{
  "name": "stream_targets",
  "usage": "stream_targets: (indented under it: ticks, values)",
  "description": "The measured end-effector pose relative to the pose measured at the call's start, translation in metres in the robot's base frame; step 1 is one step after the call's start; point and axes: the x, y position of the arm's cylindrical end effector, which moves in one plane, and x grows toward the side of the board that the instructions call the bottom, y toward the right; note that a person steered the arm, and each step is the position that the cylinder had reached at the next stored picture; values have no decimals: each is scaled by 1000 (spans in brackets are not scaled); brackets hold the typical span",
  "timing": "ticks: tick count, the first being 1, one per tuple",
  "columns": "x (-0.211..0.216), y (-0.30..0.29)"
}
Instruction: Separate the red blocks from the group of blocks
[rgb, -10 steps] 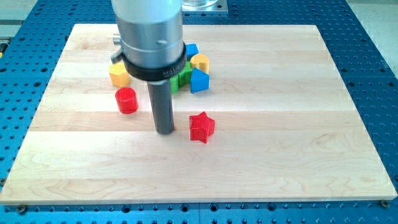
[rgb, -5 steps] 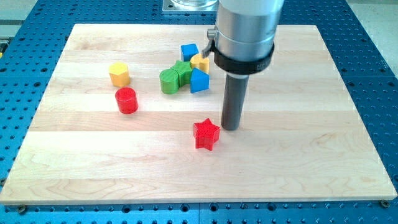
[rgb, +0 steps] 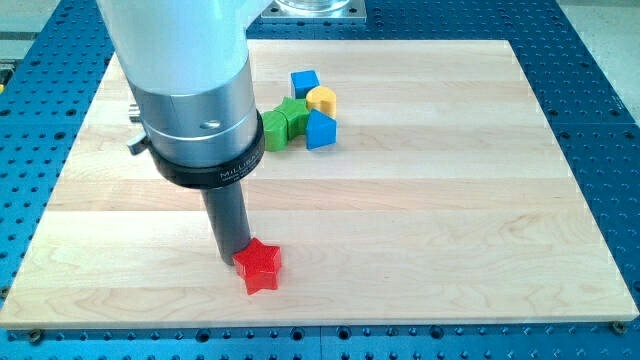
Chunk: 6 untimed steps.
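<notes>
Red star block (rgb: 259, 267), ribbed sides, touching my tip (rgb: 233, 259)

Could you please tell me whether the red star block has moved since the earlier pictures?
Yes. The red star block has slid toward the view's bottom left, nearer the board's bottom edge; my tip now sits against its upper left.

A red star block (rgb: 259, 267) lies flat at the lower centre-left of the frame, well apart from the cluster at upper centre.

My tip (rgb: 237, 258) is partly hidden behind the red star (rgb: 259, 266); arm cut off at the view's top.
</notes>
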Motion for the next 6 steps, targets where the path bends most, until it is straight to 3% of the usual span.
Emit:
stream_targets:
  ticks: [3, 4, 5, 6]
  values:
    - [-42, -144]
    - [-91, -149]
    - [-130, -99]
    - [-130, -51]
